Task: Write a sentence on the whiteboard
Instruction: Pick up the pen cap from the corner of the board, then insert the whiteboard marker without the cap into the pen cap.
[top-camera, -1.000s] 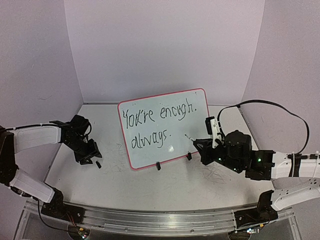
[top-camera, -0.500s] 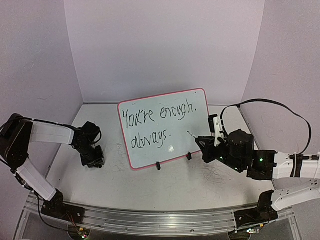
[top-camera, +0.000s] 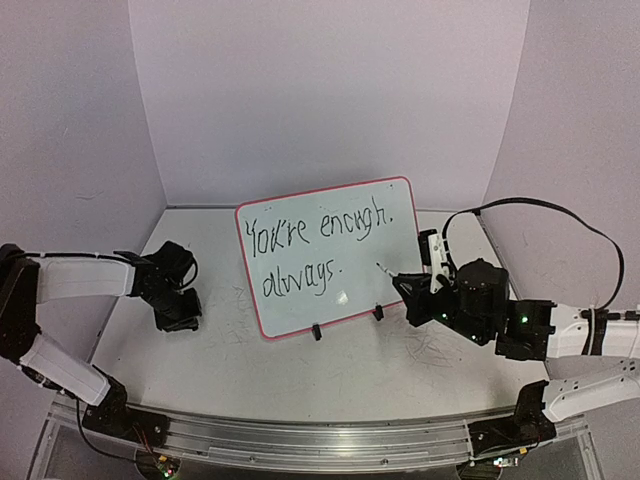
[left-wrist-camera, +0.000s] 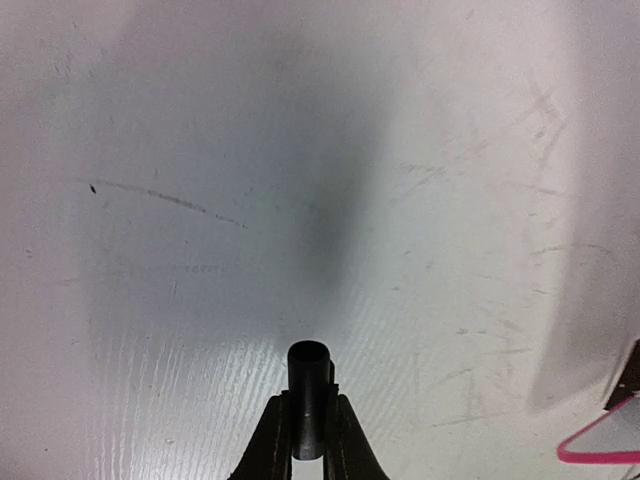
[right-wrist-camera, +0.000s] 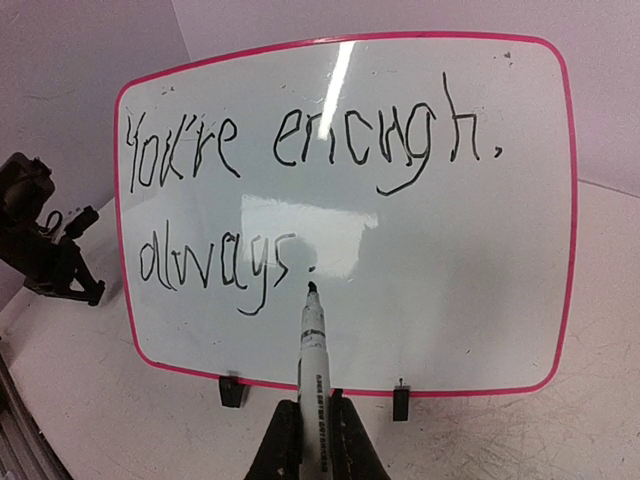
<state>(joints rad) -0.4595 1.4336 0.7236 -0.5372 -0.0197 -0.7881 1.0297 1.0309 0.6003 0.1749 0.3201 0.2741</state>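
Note:
The whiteboard (top-camera: 330, 258) with a pink rim stands upright on black clip feet at the table's middle. It also fills the right wrist view (right-wrist-camera: 400, 230). The sentence (right-wrist-camera: 300, 150) reads "You're enough." over "always." in black, and shows in the top view too (top-camera: 320, 232). My right gripper (right-wrist-camera: 318, 430) is shut on a white marker (right-wrist-camera: 315, 370); its black tip sits just below the dot after "always", a little off the board. My left gripper (left-wrist-camera: 310, 440) is shut on a black marker cap (left-wrist-camera: 310, 395) over the table, left of the board.
The white tabletop (left-wrist-camera: 200, 200) is scuffed with faint marks. A corner of the board's pink rim (left-wrist-camera: 600, 450) shows at the left wrist view's lower right. Lilac walls enclose the table. A metal rail (top-camera: 300, 435) runs along the near edge.

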